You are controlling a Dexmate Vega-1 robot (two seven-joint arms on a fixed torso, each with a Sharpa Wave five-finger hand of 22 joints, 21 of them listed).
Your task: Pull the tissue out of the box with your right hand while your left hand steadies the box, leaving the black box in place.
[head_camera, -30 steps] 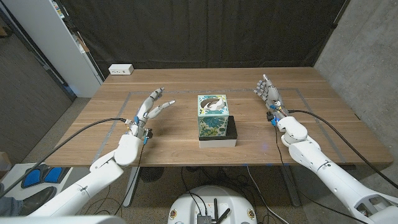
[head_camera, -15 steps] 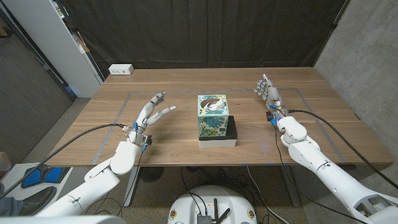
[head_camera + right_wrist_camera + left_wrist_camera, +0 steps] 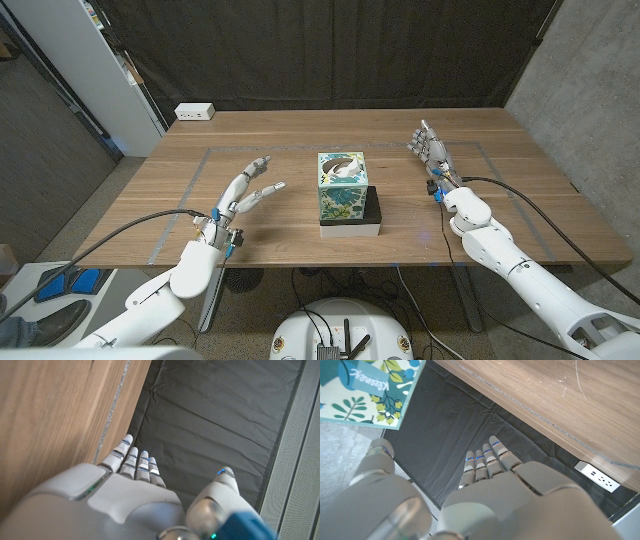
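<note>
Two robot hands were recorded over a brown wooden counter (image 3: 500, 215). Left hand (image 3: 243, 192): held well to the left of the box, fingers (image 3: 268, 189) spread apart and pointing toward it, nothing gripped, no contact with the box. In the left wrist view the same hand (image 3: 520, 500) was seen from behind with a corner of the box (image 3: 367, 390) beyond it. Right hand (image 3: 431, 148): stood upright well to the right of the box, fingers (image 3: 424, 131) extended and apart, nothing held; in the right wrist view the hand (image 3: 130, 490) was seen beside the counter edge (image 3: 60, 420).

One cube-shaped cardboard tissue box printed with green and blue leaves (image 3: 343, 190) was noted near the counter's middle, upright, with white tissue (image 3: 345, 168) showing in its top opening. One flat black box (image 3: 372, 210) lay underneath it.

One white power strip (image 3: 194, 112) was listed at the far left corner of the counter.
</note>
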